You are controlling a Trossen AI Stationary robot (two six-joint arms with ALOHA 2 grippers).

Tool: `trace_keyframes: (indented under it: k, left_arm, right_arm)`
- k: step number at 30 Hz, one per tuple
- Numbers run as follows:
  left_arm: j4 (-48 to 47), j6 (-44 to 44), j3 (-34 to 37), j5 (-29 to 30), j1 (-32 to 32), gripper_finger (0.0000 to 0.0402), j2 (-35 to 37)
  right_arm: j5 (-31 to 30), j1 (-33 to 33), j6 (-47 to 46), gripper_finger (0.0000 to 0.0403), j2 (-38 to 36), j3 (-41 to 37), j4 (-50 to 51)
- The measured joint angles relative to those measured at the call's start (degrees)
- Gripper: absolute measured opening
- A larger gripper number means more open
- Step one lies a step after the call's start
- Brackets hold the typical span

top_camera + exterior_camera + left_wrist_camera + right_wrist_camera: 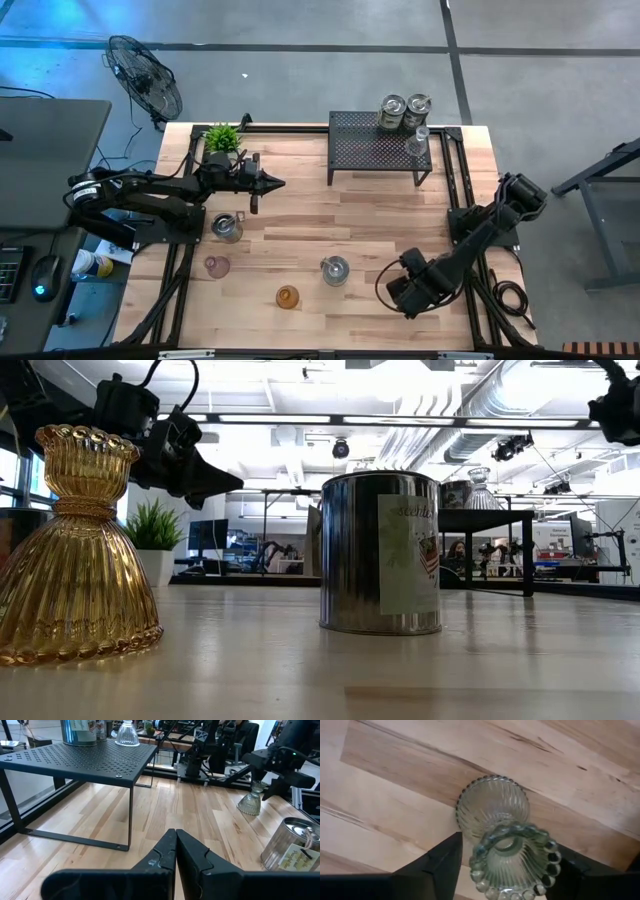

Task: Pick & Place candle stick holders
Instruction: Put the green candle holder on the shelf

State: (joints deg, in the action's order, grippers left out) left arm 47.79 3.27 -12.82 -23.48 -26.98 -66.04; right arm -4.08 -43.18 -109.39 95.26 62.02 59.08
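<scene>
Your right gripper [507,857] sits over a greenish glass holder [502,832] at table's front-right; fingers straddle it, can't tell if they're pinching yet. Left gripper [176,852] is pressed together, hovering near the rack [85,757].

Robotics lab: exposed ceiling ducts [480,420], monitors [212,536].

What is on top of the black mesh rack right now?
On the rack stand two silvery tin holders and one clear glass holder, all at its right end. Whether the tins hold anything cannot be seen.
</scene>
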Motion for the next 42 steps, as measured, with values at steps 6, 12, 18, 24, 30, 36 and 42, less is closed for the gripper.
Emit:
trace_keyframes:
  k: [6, 12, 18, 24, 30, 36, 42]
  left_arm:
    - [0.02, 0.0, 0.0, 0.03, 0.0, 0.0004, 0.0]
    - [0.02, 0.0, 0.0, 0.03, 0.0, 0.0004, 0.0]
    - [0.02, 0.0, 0.0, 0.07, 0.0, 0.0004, 0.0]
    - [0.04, -0.05, 0.0, 0.21, 0.0, 0.0004, 0.0]
    - [0.09, -0.32, 0.0, 0.23, 0.0, 0.0004, 0.0]
    - [0.09, -0.44, 0.0, 0.21, 0.0, 0.0004, 0.0]
    - [0.11, -0.46, 0.0, 0.21, 0.0, 0.0004, 0.0]
  right_arm:
    - [-0.74, 0.02, 0.35, 0.0162, -0.09, 0.0, 0.11]
    - [-1.8, 1.14, 1.83, 0.0146, -2.43, 0.17, 0.16]
    - [-6.8, 5.92, 5.82, 0.0153, -9.69, 1.33, 0.47]
    - [-7.39, 19.97, 24.96, 0.0146, -13.29, 11.0, 7.16]
    - [-5.27, 38.39, 50.41, 0.0154, -11.1, 26.45, 15.63]
    - [-3.65, 56.92, 73.62, 0.0146, -4.31, 40.64, 28.65]
    - [-3.92, 69.26, 88.01, 0.0152, 1.03, 45.79, 30.79]
